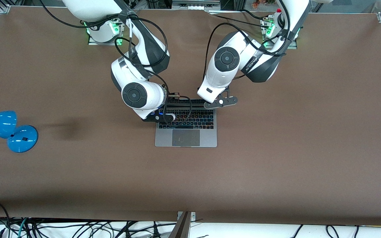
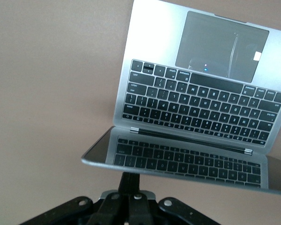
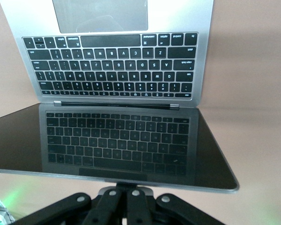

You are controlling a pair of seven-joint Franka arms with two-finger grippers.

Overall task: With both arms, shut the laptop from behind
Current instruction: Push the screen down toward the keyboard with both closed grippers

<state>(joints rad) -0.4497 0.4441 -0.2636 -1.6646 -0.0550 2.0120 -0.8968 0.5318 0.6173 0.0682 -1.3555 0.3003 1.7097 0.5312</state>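
Observation:
The silver-grey laptop (image 1: 186, 137) lies open in the middle of the table, its lid standing about upright behind the black keyboard. The dark screen mirrors the keys in both wrist views. My left gripper (image 2: 130, 177) is shut, its fingers pressed together against the back of the lid near the upper edge, at the left arm's end of the lid. My right gripper (image 3: 131, 184) is also shut and touches the lid's upper edge from the back, toward the right arm's end. In the front view both hands (image 1: 220, 101) (image 1: 159, 116) hang over the lid, and the fingertips are hidden.
A blue lamp (image 1: 8, 130) lies near the table edge at the right arm's end. A black cable trails from the right wrist over the laptop's hinge area. More cables hang below the table's front edge (image 1: 78, 228). Brown table surface (image 1: 276, 148) surrounds the laptop.

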